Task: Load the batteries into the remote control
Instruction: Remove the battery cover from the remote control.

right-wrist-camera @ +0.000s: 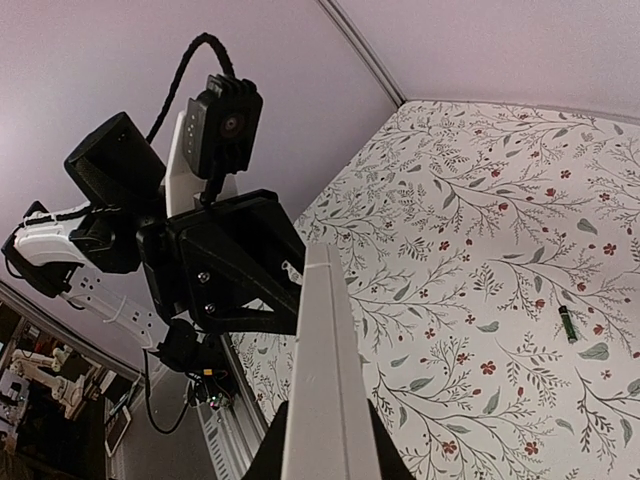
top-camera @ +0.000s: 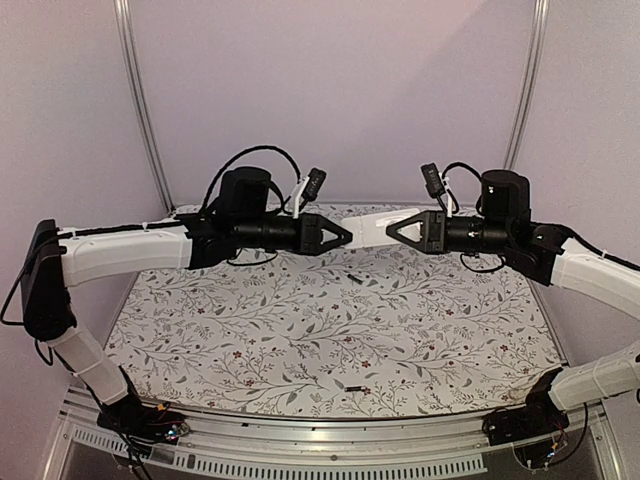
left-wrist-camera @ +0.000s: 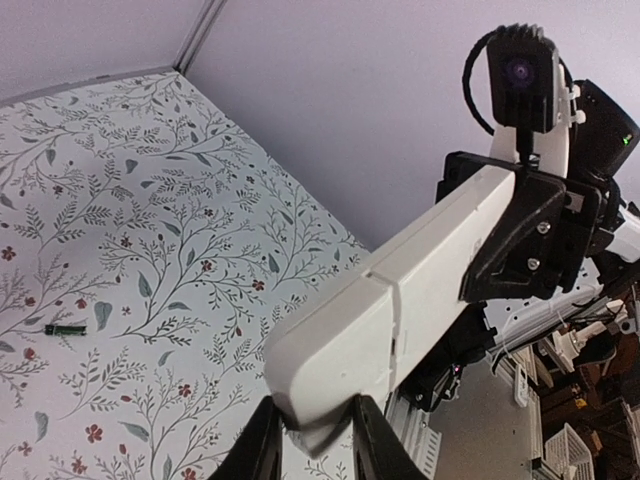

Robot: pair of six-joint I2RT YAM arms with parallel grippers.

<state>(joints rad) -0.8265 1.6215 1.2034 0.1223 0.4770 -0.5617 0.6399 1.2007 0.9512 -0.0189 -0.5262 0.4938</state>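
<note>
Left tool (top-camera: 349,237) is closing and right tool (top-camera: 389,229) is clenched, each on 1 end of the remote control (top-camera: 370,228), held aloft at centre frame.
We judge this slim white handset light, rigid and smooth, best pinched across its narrow edges; no buttons or display show to us. Both batteries (top-camera: 355,279), tiny dark sticks likely to roll, lie on the floral tabletop (top-camera: 200,330), the 2nd battery (top-camera: 357,388) near the bottom edge.

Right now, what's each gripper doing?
Left gripper: closing on the remote control.
Right gripper: shut on the same remote control.
</note>
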